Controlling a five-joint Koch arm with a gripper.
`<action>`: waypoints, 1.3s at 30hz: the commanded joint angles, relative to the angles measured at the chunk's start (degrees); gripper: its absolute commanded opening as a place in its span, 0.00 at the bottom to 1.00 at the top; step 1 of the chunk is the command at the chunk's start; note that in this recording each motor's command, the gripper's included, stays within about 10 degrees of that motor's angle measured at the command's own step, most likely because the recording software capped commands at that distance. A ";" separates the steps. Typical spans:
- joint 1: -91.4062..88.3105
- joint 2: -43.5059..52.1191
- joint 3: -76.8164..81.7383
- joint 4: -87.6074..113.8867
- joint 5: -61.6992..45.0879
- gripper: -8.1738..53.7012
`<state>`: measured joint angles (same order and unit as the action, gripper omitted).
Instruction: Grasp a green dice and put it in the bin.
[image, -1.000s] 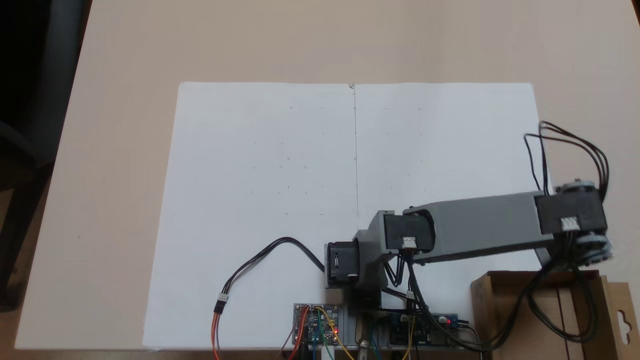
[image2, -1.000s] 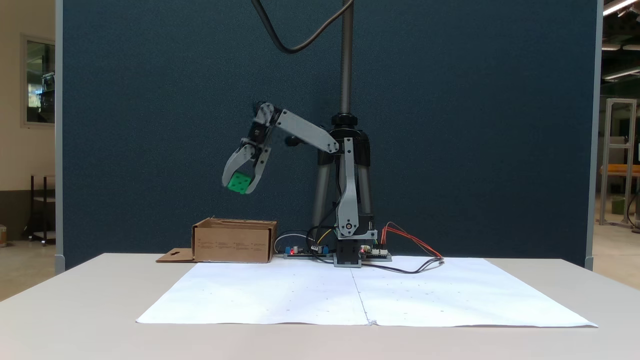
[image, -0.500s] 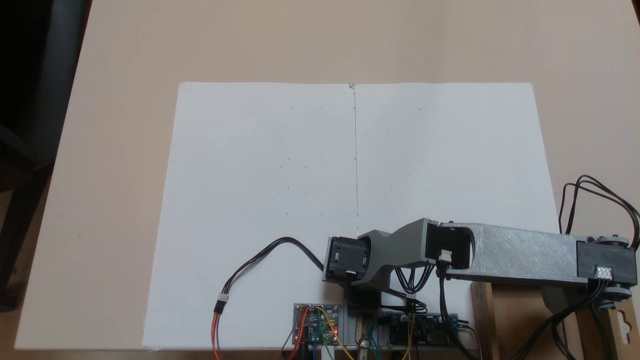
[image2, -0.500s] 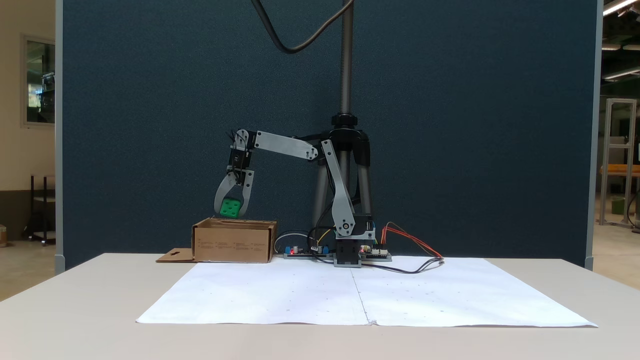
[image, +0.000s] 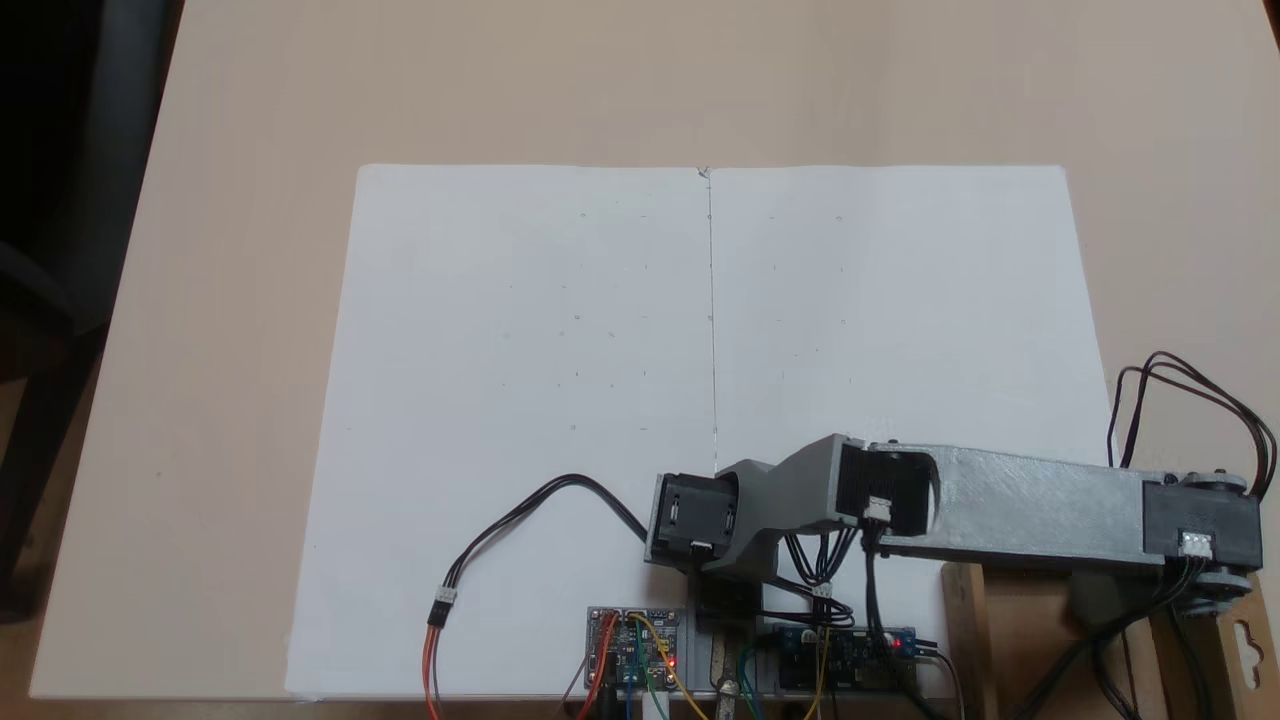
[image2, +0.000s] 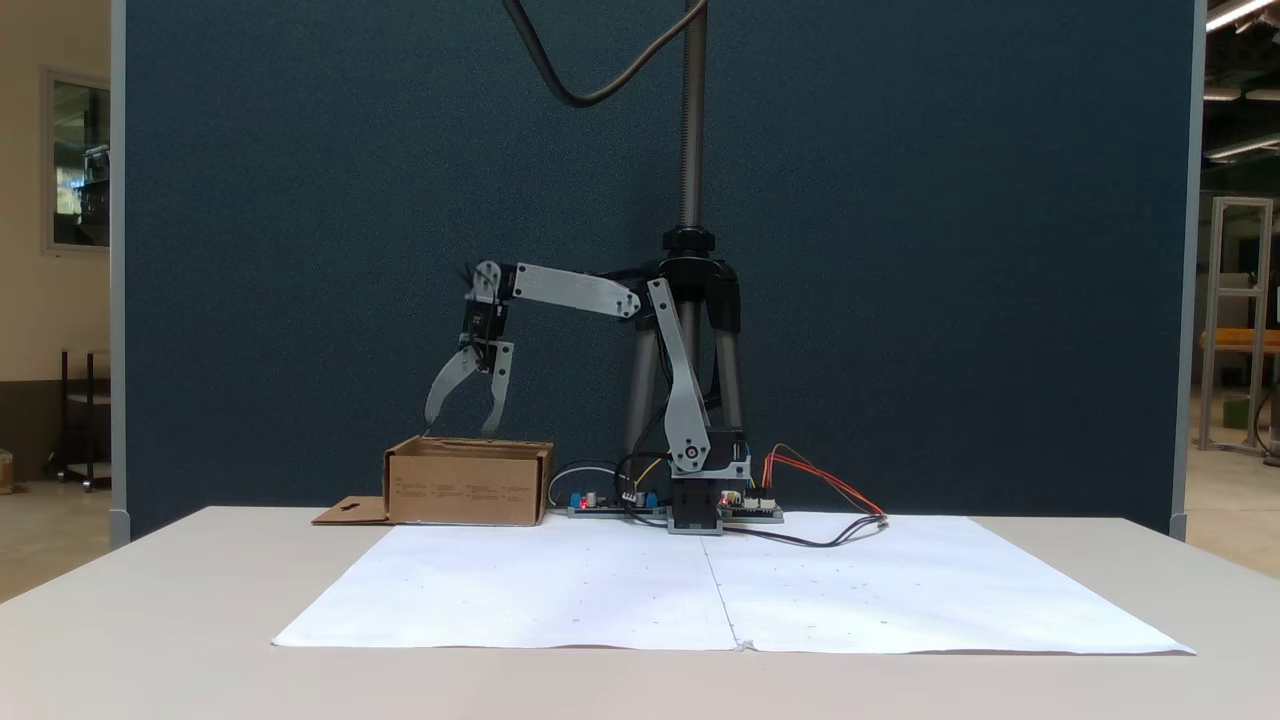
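In a fixed view from the front, my gripper (image2: 460, 424) hangs open just above the bin (image2: 468, 485), a brown cardboard box at the table's back left, and nothing sits between its fingers. The green dice is hidden from both fixed views. From above, the grey arm (image: 1010, 505) stretches right across the bin (image: 962, 620) at the lower right corner, covering the gripper beneath it. A side flap with a hang-tab cutout (image: 1245, 635) shows at the right edge.
A white paper sheet (image: 710, 400) covers the table's middle. Circuit boards (image: 635, 645) with coloured wires and a black cable (image: 520, 520) lie by the arm's base. A tripod (image2: 690, 300) and a dark blue partition stand behind the arm.
The arm swung over the bin and lowered with the green dice held. The gripper has now opened, and the dice has dropped out of sight.
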<state>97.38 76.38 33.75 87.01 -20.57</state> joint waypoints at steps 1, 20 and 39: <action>-2.55 7.29 -2.02 -0.35 4.04 0.71; -68.29 22.76 -2.02 -0.53 23.99 0.80; -98.53 30.59 22.15 -30.30 25.49 0.82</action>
<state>-0.53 103.27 56.43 64.07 1.93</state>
